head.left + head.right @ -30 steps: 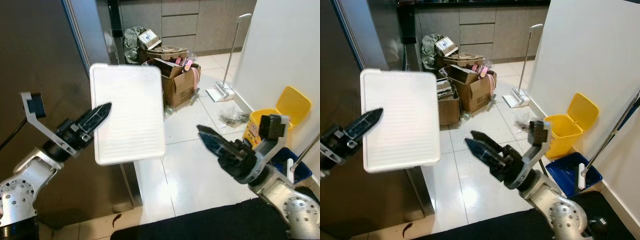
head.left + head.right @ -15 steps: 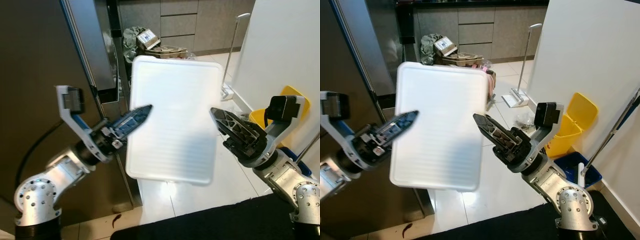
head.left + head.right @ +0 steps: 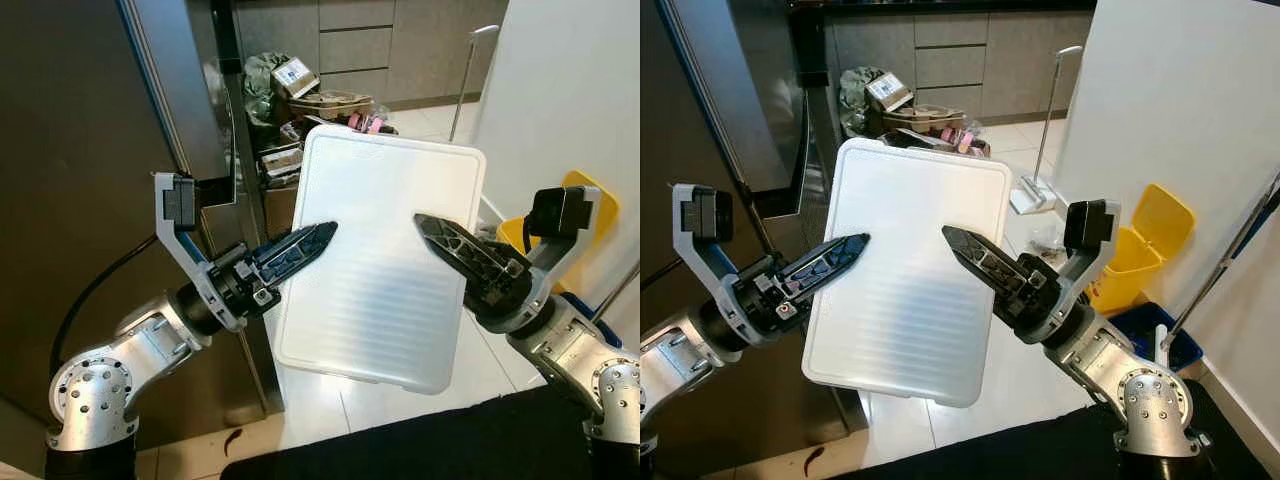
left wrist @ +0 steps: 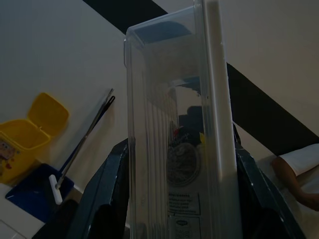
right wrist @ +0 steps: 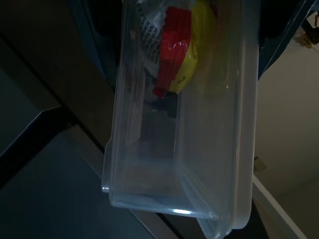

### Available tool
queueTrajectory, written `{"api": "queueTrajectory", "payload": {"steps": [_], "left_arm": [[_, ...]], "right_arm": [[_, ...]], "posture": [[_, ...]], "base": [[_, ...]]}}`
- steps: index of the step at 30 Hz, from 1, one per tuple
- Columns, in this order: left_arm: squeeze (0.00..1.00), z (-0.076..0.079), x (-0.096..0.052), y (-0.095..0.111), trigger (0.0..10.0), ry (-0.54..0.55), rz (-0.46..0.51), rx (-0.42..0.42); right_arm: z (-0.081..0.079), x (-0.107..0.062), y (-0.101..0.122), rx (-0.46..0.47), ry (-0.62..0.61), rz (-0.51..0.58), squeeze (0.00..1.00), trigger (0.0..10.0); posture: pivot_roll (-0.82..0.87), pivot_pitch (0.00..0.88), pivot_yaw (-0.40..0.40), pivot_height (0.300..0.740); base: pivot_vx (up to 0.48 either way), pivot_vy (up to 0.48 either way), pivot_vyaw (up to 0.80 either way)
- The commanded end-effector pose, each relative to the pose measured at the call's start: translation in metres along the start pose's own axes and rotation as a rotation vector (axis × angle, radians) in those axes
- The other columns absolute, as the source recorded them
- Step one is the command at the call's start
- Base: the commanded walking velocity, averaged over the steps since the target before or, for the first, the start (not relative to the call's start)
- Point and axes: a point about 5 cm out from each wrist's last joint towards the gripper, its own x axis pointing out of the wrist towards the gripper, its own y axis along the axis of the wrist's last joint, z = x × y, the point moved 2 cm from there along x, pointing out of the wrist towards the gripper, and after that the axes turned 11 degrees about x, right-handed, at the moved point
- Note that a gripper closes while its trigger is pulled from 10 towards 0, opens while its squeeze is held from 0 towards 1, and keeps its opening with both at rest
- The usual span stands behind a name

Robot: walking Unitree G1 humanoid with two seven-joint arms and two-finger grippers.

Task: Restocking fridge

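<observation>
The white-lidded container, pinched between both grippers, blocks most of the space straight ahead. The dark fridge door walls off the left and the white wall closes the right. Cardboard boxes clutter the far floor, a yellow bin sits by the wall, and bare tiles lie open just below.

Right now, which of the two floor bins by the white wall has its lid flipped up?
The yellow bin, lid raised against the wall; the blue bin beside it sits lower, nearer the robot.

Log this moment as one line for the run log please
stage: carrying | object: lidded clear container, food packets inside | left gripper: clamped on its left edge | right gripper: clamped on its right edge | location: beside dark fridge door
</observation>
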Motion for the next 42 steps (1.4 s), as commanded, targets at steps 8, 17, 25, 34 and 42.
{"api": "queueTrajectory", "payload": {"steps": [8,17,25,34,42], "left_arm": [[1.0,0.009,0.008,-0.004,10.0,-0.004,-0.014,0.063],[0.0,-0.004,-0.007,-0.005,10.0,0.101,-0.022,0.053],[0.0,-0.029,-0.029,-0.024,10.0,0.279,-0.074,0.042],[0.0,-0.068,-0.021,-0.061,10.0,0.591,-0.268,0.38],[0.0,-0.084,-0.001,-0.076,0.0,0.734,-0.304,0.725]], "right_arm": [[0.008,-0.003,-0.013,0.05,-0.041,-0.032,0.0,0.0],[0.043,-0.017,-0.012,-0.096,-0.293,-0.002,0.0,10.0],[0.098,-0.085,0.009,-0.167,-0.683,0.191,0.0,10.0],[0.137,-0.152,-0.017,-0.216,-1.05,0.145,0.0,10.0],[0.155,-0.152,-0.059,-0.219,-1.114,0.055,0.0,10.0]], "posture": [[-0.07,0.054,-0.018,0.74],[-0.07,0.063,-0.011,0.74],[-0.06,0.067,-0.009,0.74],[-0.07,0.069,-0.009,0.74],[-0.08,0.072,-0.002,0.74]], "base": [[0.0,0.0,0.0],[0.0,0.0,0.0],[0.0,0.0,0.0],[0.0,0.0,0.0],[0.0,0.0,0.0]]}}
